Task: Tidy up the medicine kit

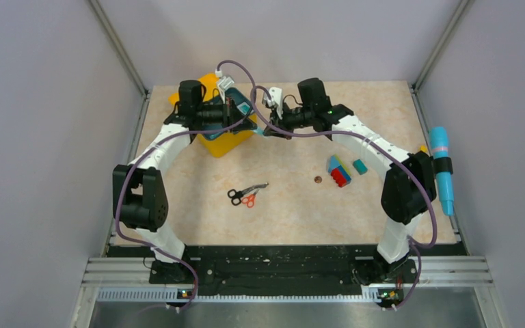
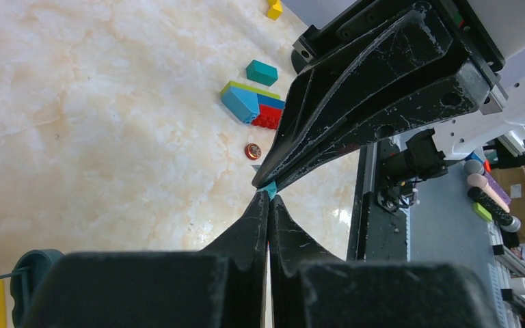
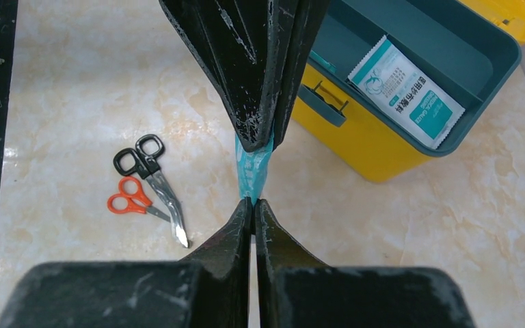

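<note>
The yellow medicine kit [image 1: 222,142] stands open at the back left, with a dark teal tray [image 3: 451,58] on top holding a white and teal sachet [image 3: 407,92]. Its yellow wall also shows in the right wrist view [image 3: 362,140]. A thin teal packet [image 3: 253,167] hangs in the air just right of the kit, pinched at both ends. My left gripper [image 2: 268,197] is shut on one end and my right gripper [image 3: 253,202] is shut on the other. The two grippers meet tip to tip in the top view, left [image 1: 251,123] and right [image 1: 271,127].
Black scissors [image 1: 249,189] and orange scissors [image 1: 248,200] lie mid-table. A stack of coloured blocks [image 1: 338,171], a teal block [image 1: 360,166] and a coin [image 1: 318,179] lie to the right. A blue cylinder [image 1: 441,167] hangs on the right wall rail.
</note>
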